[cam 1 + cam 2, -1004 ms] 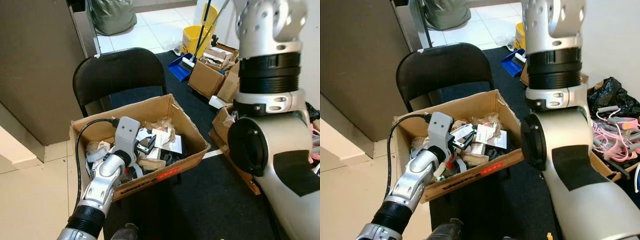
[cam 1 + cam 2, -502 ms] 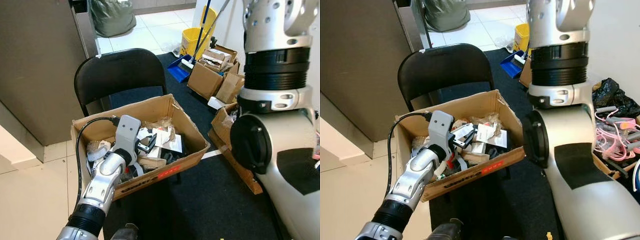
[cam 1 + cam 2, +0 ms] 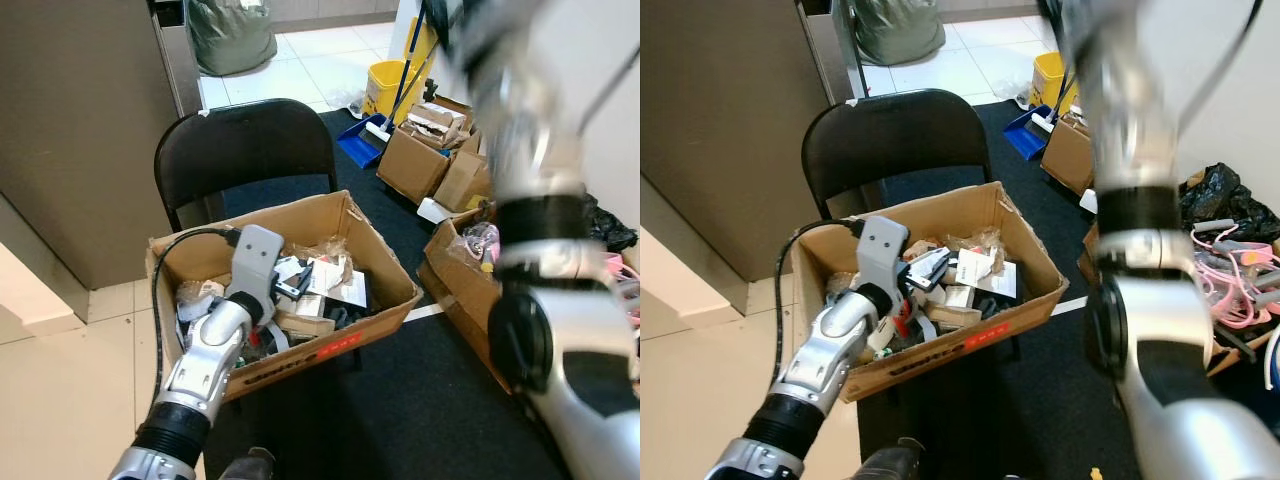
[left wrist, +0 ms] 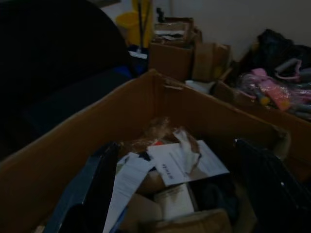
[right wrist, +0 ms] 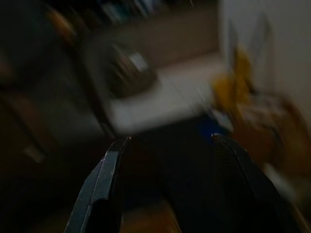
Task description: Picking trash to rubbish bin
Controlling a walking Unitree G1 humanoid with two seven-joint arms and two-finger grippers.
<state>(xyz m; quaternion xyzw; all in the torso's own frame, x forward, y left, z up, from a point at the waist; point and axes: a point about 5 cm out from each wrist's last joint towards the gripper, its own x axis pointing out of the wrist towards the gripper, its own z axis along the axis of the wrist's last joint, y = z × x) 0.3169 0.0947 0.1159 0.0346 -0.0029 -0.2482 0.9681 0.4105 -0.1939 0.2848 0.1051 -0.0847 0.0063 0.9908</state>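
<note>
My left gripper [image 3: 292, 290] is above the cardboard box [image 3: 385, 262], over the trash there. In its wrist view both black fingers [image 4: 90, 194] stand wide apart, one on either side of a white printed sheet [image 4: 187, 162] and a crumpled wrapper [image 4: 158, 128]; nothing is between them. The box sits on the seat of a black chair [image 3: 240, 150] and is full of paper scraps and small cartons.

My right arm [image 3: 1140, 230] is raised in front of the head camera, blurred. In its wrist view the right gripper [image 5: 167, 187] has its fingers [image 5: 104, 187] parted and holds nothing; the scene beyond is smeared, tiled floor, a dark bag, the yellow bucket and brown boxes.

Beyond the chair: a yellow bucket [image 3: 388, 82], a blue dustpan [image 3: 358, 137], more brown boxes [image 3: 420, 150] on the dark mat. Pink cords [image 3: 1230, 270] lie at my right.
</note>
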